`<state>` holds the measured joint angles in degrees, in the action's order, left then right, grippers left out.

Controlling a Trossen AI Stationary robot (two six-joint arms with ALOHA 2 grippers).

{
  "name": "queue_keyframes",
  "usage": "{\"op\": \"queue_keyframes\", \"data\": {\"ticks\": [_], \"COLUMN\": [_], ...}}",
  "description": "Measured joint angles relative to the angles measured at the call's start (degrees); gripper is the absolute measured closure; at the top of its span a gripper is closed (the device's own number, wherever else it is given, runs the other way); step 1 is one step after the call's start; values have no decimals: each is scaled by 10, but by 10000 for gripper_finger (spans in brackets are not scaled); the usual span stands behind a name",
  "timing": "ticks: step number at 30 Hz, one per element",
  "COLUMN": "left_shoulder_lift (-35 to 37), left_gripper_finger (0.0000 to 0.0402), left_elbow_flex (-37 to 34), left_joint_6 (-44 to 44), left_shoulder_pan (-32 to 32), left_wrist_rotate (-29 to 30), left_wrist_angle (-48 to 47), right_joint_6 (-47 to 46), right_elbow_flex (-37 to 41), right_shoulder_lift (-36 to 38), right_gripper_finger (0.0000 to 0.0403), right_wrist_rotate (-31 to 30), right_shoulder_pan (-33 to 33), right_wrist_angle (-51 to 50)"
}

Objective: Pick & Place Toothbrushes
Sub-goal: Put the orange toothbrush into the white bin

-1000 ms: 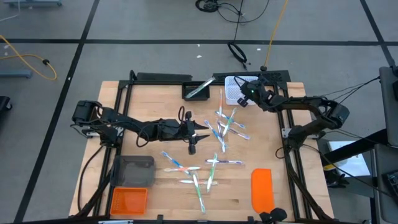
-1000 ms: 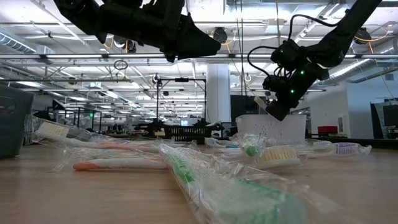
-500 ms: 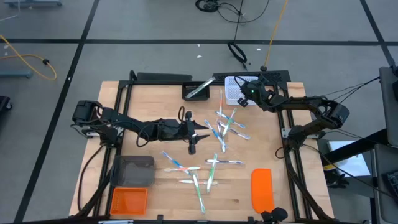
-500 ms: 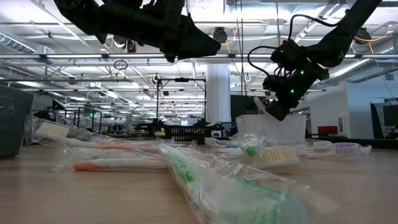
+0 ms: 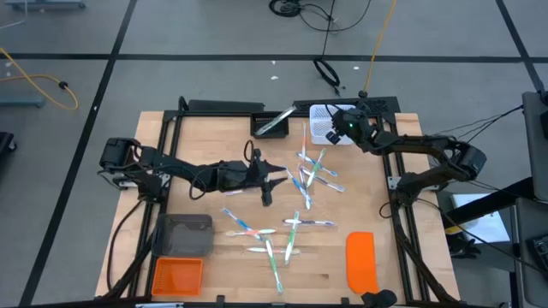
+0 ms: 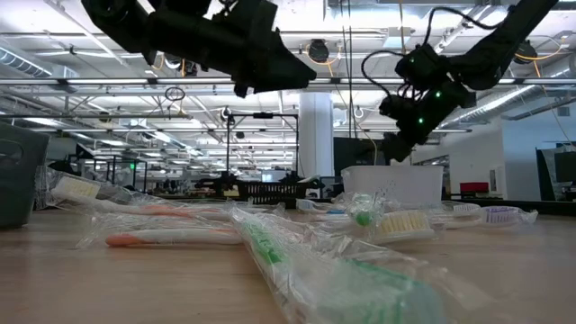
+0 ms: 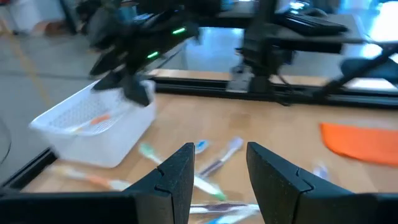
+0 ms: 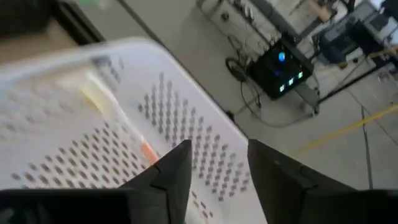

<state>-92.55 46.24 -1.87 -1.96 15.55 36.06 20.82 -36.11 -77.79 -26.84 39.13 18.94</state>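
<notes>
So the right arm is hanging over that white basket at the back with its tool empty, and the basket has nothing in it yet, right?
Not quite. The right tool does hang open and empty over the white basket, but the basket is not bare: the right wrist view shows a toothbrush with an orange accent lying inside it, and the left wrist view shows it too.

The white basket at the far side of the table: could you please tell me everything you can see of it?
The white basket is a small rectangular bin, apparently plastic, with walls and floor perforated by rows of small holes. It stands upright on the wooden table at its far edge, next to a black tray. The right hand hovers just above it, open and empty. At least one toothbrush with an orange accent lies inside. Loose toothbrushes lie on the table in front of it.
</notes>
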Motion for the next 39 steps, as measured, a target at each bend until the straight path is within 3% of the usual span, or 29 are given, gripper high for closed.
{"op": "queue_keyframes", "data": {"ticks": [7, 15, 19, 26, 39], "left_shoulder_lift": [0, -21, -87, -182, -277], "left_gripper_finger": [252, 252, 252, 252, 252], "left_elbow_flex": [0, 19, 93, 237, 384], "left_joint_6": [-74, -77, -73, -133, -233], "left_shoulder_pan": [38, 46, 48, 85, 167], "left_wrist_rotate": [-42, -55, -61, -61, -85], "left_wrist_angle": [5, -2, -39, -236, -395], "right_joint_6": [-3, -12, -12, -22, -26], "right_elbow_flex": [0, 0, 0, 0, 0], "right_shoulder_lift": [68, 118, 131, 161, 201], "right_gripper_finger": [246, 245, 245, 245, 253], "right_wrist_rotate": [1, 1, 1, -2, -2], "right_shoulder_pan": [-36, -90, -114, -143, -170], "right_wrist_angle": [-42, -101, -115, -167, -194]}}
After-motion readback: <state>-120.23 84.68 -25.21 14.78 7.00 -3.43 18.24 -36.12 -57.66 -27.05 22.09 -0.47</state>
